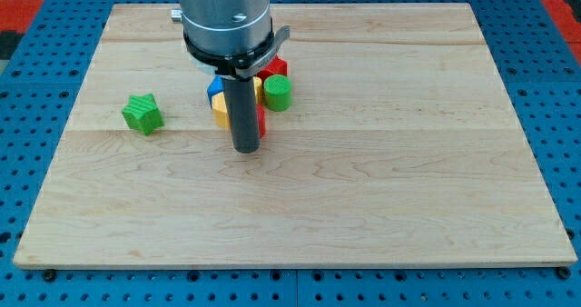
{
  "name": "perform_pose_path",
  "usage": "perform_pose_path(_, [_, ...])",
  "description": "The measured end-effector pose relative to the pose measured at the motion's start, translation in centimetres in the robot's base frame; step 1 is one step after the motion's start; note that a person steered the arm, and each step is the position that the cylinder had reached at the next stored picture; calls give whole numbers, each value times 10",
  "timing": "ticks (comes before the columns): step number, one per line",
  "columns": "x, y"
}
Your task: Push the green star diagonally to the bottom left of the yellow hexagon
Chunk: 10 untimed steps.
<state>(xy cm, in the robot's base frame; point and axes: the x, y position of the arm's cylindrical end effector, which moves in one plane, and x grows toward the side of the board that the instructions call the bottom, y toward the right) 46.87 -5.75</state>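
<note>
The green star (pixel 142 113) lies alone on the wooden board at the view's left. My tip (pixel 246 149) touches down near the board's middle, well to the right of the star and just below a tight cluster of blocks. The cluster, partly hidden by my rod, holds a yellow block (pixel 221 113), a blue block (pixel 215 89), a green cylinder (pixel 278 93), a red block (pixel 273 68) at its top right, and a red block (pixel 260 119) beside the rod. The yellow block's shape is hexagonal.
The wooden board (pixel 363 180) lies on a blue perforated table (pixel 563 116). The arm's grey round body (pixel 224 16) hangs over the board's top middle.
</note>
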Motion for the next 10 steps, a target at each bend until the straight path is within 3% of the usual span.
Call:
perform_pose_path(2, [-13,13])
perform_pose_path(3, [-5,-28])
perform_pose_path(4, [-6,-173])
perform_pose_path(5, [-6,-246])
perform_pose_path(6, [-60,-198])
perform_pose_path(7, [-69,-160])
perform_pose_path(9, [-36,-101])
perform_pose_path(10, [-23,-102])
